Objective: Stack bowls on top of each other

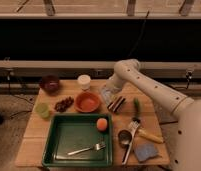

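Note:
The shallow orange-red bowl (87, 101) sits on the wooden table (29, 135) near its middle, just above the green tray. The deeper dark maroon-brown bowl (49, 83) stands apart at the table's back left corner. My gripper (106, 93) hangs at the end of the white arm (144, 82), just to the right of the orange-red bowl and a little above the table. It holds nothing that I can see.
A white cup (84, 81) stands behind the orange-red bowl. A light-green cup (42, 110) and grapes (63, 104) lie at left. The green tray (59, 152) holds an orange (102, 124) and a fork (87, 148). A snack bar (116, 103), utensils (130, 137) and a sponge (145, 151) lie at right.

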You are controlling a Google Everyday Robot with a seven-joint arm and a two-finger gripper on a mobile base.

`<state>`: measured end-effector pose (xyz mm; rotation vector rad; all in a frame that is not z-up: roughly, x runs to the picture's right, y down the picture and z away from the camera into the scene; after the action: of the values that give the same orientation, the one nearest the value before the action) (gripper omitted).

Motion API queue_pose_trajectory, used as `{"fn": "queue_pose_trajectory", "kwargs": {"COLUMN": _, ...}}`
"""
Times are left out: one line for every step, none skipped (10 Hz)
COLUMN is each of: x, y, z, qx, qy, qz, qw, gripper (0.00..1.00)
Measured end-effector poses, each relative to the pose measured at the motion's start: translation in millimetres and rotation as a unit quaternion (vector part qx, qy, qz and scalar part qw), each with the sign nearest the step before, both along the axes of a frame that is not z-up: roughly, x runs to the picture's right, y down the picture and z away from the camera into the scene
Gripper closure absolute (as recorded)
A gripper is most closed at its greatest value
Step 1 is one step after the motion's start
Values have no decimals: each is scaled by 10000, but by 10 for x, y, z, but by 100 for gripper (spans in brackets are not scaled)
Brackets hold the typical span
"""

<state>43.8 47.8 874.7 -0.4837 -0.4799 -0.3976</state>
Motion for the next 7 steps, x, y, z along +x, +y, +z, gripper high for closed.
{"fn": "queue_pose_trajectory", "kwargs": {"x": -89, "y": 26, "z": 44, "qx": -22, "qy": -97, "qz": -85, "qw": 9999, "gripper": 35}}
{"fn": "queue_pose_trajectory", "kwargs": {"x": -134, "y": 43, "z": 77, "qx": -34, "qy": -164, "qz": -143, "qw": 9998, "gripper": 35}}
{"fn": "queue_pose_trajectory", "kwargs": {"x": -181, "y": 64, "z": 108, "qx": -46, "qy": -222, "qz": -201, "qw": 9995, "gripper": 35}}
{"fn": "queue_pose_trajectory", "kwargs": {"x": -242, "y": 92, "z": 143, "qx": -61, "qy": -289, "qz": -268, "qw": 9992, "gripper": 35}}
{"fn": "queue_pose_trajectory", "kwargs": {"x": -295, "y": 125, "z": 168, "qx": -81, "qy": -352, "qz": -325, "qw": 9988, "gripper": 35}}
{"fn": "queue_pose_trajectory", "kwargs": {"x": -309, "y": 144, "z": 172, "qx": -98, "qy": -376, "qz": -346, "qw": 9986, "gripper": 35}}
{"fn": "queue_pose_trajectory", "kwargs": {"x": -300, "y": 139, "z": 169, "qx": -94, "qy": -371, "qz": -338, "qw": 9987, "gripper": 35}}
